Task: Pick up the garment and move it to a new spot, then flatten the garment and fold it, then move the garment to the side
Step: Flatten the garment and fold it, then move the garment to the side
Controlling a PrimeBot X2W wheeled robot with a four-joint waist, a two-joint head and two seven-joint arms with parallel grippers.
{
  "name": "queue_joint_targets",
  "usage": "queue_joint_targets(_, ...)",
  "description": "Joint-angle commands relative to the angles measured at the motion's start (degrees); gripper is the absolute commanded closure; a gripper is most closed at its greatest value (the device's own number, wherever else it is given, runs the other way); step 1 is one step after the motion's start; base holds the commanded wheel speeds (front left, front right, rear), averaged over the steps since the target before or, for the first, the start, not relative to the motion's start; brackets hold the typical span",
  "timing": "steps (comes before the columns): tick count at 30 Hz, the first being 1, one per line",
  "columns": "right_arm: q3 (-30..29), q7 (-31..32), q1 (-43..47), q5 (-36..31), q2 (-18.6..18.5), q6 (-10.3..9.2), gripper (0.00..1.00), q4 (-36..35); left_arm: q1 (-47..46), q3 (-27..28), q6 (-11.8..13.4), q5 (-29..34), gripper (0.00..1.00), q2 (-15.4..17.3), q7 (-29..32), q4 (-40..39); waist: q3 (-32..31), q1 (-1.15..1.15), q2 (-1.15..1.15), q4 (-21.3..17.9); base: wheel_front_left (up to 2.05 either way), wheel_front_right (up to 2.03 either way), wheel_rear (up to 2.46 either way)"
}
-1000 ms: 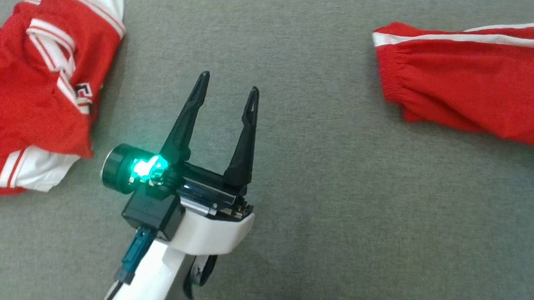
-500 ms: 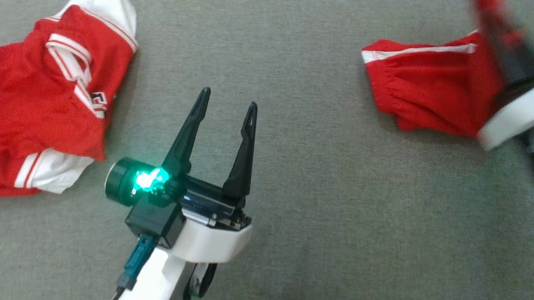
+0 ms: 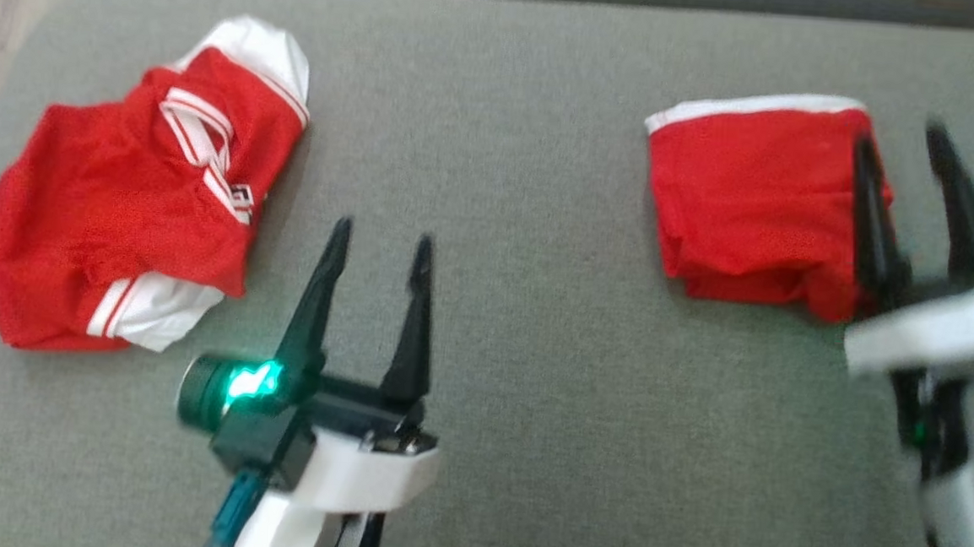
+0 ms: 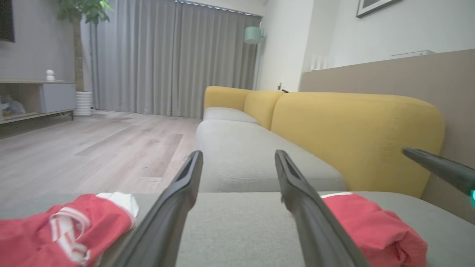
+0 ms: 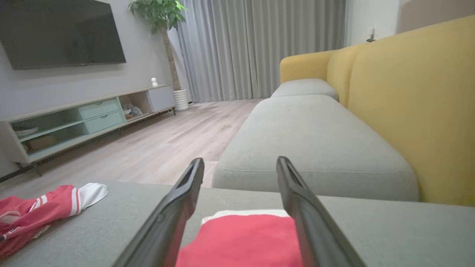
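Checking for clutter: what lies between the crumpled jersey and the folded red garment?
In the head view, bare grey cushion, with the open left pincer above it, nearer the jersey; the folded red garment lies apart at the right.

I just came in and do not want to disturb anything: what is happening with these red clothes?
A two-armed robot is handling clothes on a grey cushion. Both claws stand open and hold nothing. The left claw hovers over bare cushion beside a crumpled red jersey with white sleeves, not yet flattened or folded. The right claw is at the right edge of a folded plain red garment.
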Motion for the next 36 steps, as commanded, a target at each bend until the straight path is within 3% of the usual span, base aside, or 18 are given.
queue_joint_targets(1, 0.8, -1.5, 2.1, -0.2, 0.2, -0.04, 0.0, -1.3, -0.1, 2.2, 0.6, -0.3, 0.0, 0.2, -0.2, -2.0, -2.1, 0.0, 0.0, -0.3, 0.0, 0.0, 0.0)
queue_joint_targets(5, -0.2, -6.9, 9.1, 0.8, 0.9, -0.04, 0.0, 0.5, 3.9, 5.2, 2.5, 1.1, 0.0, 0.2, -0.2, -0.4, -6.0, 0.0, 0.0, -1.6, 0.0, 0.0, 0.0)
queue_joint_targets(9, 2.0, -7.8, 14.3, 0.3, 0.9, -0.04, 0.0, 0.2, 8.2, 7.6, 3.5, 0.5, 0.0, 0.2, -0.2, 1.6, -9.2, 0.0, 0.0, -3.1, 0.0, 0.0, 0.0)
queue_joint_targets(21, 4.4, -7.8, 23.3, -3.9, 3.8, -0.04, 0.0, -2.7, 14.9, 11.0, 0.2, 1.9, 0.0, 0.2, -0.2, 6.2, -13.3, 0.0, 0.0, -5.0, 0.0, 0.0, 0.0)
queue_joint_targets(36, 2.2, -7.8, 24.4, -5.4, 5.9, -0.04, 0.0, -2.3, 15.7, 12.6, 1.0, 2.4, 0.0, 0.2, -0.2, 7.4, -14.5, 0.0, 0.0, -5.1, 0.0, 0.0, 0.0)
